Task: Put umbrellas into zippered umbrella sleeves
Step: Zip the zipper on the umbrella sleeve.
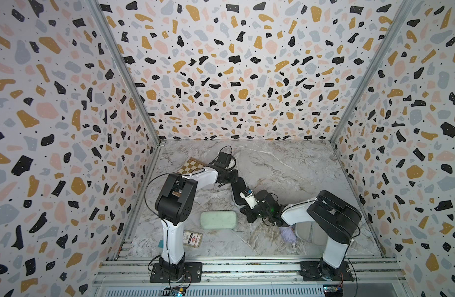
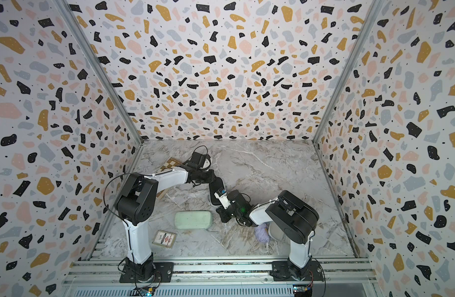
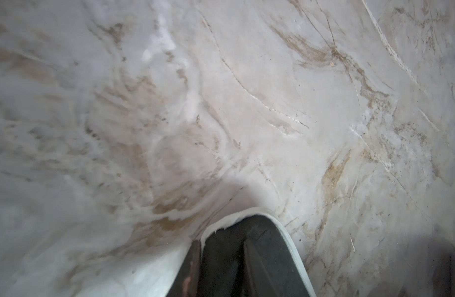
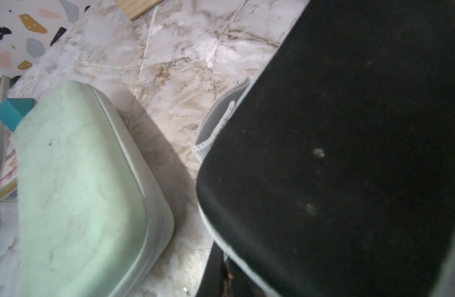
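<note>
The black sleeve (image 1: 236,193) lies mid-table between my two arms. My left gripper (image 3: 221,270) comes at its far end, one finger on each side of the white-edged rim (image 3: 285,231), shut on that rim. At the near end, my right gripper (image 4: 222,272) sits shut against the zip edge; I cannot tell whether it pinches a zip pull. The black sleeve (image 4: 349,128) fills most of the right wrist view. The mint green sleeve (image 1: 218,219) lies closed to the left, free of both grippers. A lilac umbrella (image 1: 288,235) lies beside a pale sleeve (image 1: 304,230), largely under the right arm.
A wooden chessboard box (image 1: 191,165) sits at the back left, partly under the left arm. A small printed card box (image 1: 192,239) lies by the left arm's base, next to a teal object (image 4: 13,113). Patterned walls close in three sides; an aluminium rail (image 1: 247,267) runs along the front.
</note>
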`<state>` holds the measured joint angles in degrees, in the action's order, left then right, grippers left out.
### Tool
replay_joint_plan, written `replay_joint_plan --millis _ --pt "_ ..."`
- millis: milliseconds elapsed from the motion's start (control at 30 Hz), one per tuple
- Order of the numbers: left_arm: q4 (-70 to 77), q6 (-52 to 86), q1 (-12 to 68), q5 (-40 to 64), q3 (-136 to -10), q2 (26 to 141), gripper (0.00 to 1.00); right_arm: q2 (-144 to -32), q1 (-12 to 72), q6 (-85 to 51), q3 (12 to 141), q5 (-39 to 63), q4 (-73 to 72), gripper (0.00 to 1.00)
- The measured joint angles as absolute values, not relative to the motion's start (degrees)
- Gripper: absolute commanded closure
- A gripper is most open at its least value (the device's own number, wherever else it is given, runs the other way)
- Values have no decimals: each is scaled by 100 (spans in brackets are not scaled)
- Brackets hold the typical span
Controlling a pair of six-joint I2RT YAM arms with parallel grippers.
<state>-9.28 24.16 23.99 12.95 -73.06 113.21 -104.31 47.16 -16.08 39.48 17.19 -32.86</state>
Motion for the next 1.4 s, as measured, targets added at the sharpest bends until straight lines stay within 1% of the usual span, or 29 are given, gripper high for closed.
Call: replay_joint_plan --millis 67,100,200,233,300,333,433,567,633,700,767,933,1000,1033,1100,1400 --pt "-814 2491 2320 1282 -7074 11159 100 -10431 4556 -1496 3951 1855 -3229 100" --pt "-760 2519 2279 1278 -6949 11067 95 -10431 4458 -1393 3968 1914 -3173 100" --pt "-652 2558 2150 1273 -6692 10877 65 -10431 4202 -1066 4071 2075 -2950 100" --pt "-633 2554 2123 1249 -6626 10825 57 -10431 4110 -969 4086 2152 -2897 100" --pt "-714 2526 2099 1249 -6549 10755 45 -10440 3927 -814 4143 2250 -2792 100" --pt "-779 2508 2099 1251 -6552 10750 41 -10457 3820 -744 4185 2294 -2742 100" --pt "-991 2416 2093 1256 -6685 10781 34 -10486 3603 -600 4257 2379 -2646 100" --pt "-1170 2276 2091 1404 -7037 11059 34 -10545 3393 -482 4340 2510 -2576 100" --pt "-1076 2222 2084 1590 -7118 11212 34 -10582 3343 -438 4372 2596 -2567 100" --pt "-993 2193 2078 1715 -7126 11288 39 -10604 3328 -397 4397 2655 -2554 100" --pt "-937 2167 2073 1763 -7126 11297 48 -10617 3321 -373 4418 2685 -2532 100" --pt "-805 2191 2062 1640 -7129 11297 74 -10615 3317 -386 4405 2705 -2543 99" --pt "-751 2211 2062 1581 -7142 11295 86 -10597 3315 -471 4338 2700 -2633 98" --pt "-738 2226 2062 1573 -7153 11297 89 -10575 3315 -513 4296 2698 -2670 98" --pt "-740 2255 2078 1562 -7168 11297 100 -10506 3328 -598 4187 2674 -2749 98" --pt "-714 2373 2150 1612 -7153 11312 100 -10228 3750 -945 3861 2368 -2858 96"
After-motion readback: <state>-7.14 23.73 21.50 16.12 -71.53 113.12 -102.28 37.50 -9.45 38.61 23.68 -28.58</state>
